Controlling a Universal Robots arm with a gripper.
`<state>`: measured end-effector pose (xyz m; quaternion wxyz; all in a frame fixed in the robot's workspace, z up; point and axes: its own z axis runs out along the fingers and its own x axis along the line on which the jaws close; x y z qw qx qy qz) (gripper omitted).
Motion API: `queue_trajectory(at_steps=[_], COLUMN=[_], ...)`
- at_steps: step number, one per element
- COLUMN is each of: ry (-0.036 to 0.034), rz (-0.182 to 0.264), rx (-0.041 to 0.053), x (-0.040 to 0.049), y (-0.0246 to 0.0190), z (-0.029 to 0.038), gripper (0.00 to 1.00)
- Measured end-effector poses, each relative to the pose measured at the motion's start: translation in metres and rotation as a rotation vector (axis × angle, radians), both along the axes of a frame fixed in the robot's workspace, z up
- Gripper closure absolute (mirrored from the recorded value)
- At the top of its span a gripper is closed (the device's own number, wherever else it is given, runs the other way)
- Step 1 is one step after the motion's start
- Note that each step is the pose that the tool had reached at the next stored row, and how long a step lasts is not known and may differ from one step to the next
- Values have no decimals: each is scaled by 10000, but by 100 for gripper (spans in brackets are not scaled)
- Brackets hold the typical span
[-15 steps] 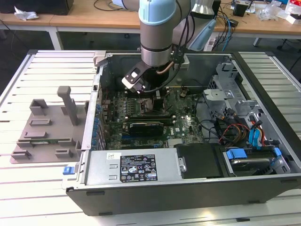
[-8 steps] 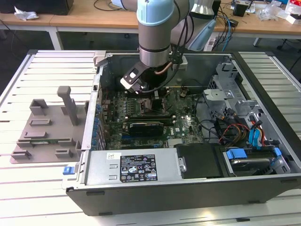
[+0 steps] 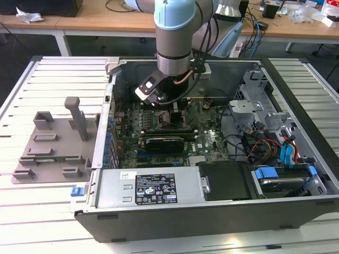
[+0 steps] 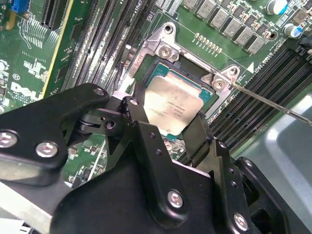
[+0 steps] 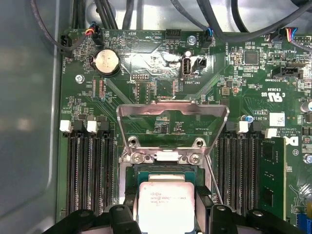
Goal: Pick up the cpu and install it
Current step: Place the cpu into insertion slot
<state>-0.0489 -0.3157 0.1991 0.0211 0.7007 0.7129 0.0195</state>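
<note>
- exterior view: the arm (image 3: 175,37) is hanging over the open computer case (image 3: 212,217), with the gripper (image 3: 174,112) sitting low above the green motherboard (image 3: 209,143), near the middle of the board.
- exterior view, surroundings: the case is lying on its side on a pale slatted table (image 3: 32,222). as this view shows it, a grey fixture plate (image 3: 53,153) is resting at nine o'clock from the case, and wooden desks (image 3: 106,24) strewn with cables are standing at twelve o'clock.
- second wrist view: the two black fingers (image 4: 135,113) are pinching the cpu (image 4: 173,105) by opposite edges. the chip is sitting square over the socket (image 4: 165,48), silvery top facing up. the thin locking lever (image 4: 273,105) is lying loose beside the socket.
- first wrist view: the cpu is lying inside the socket's outline, between the fingertips. the metal load plate (image 5: 173,119) is standing open on its hinge, with memory slots (image 5: 90,175) flanking the socket on both sides.
- progress, as a judgement: the pick-up is done and the chip is at its place. whether it is fully seated cannot be told. releasing the chip, closing the plate and latching the lever are remaining.
</note>
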Motion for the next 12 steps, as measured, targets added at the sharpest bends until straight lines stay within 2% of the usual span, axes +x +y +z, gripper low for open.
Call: queue_trajectory(at_steps=[12], ry=[3], rz=[0], rx=[-2], x=[11], y=[0], z=[-32], gripper=[45])
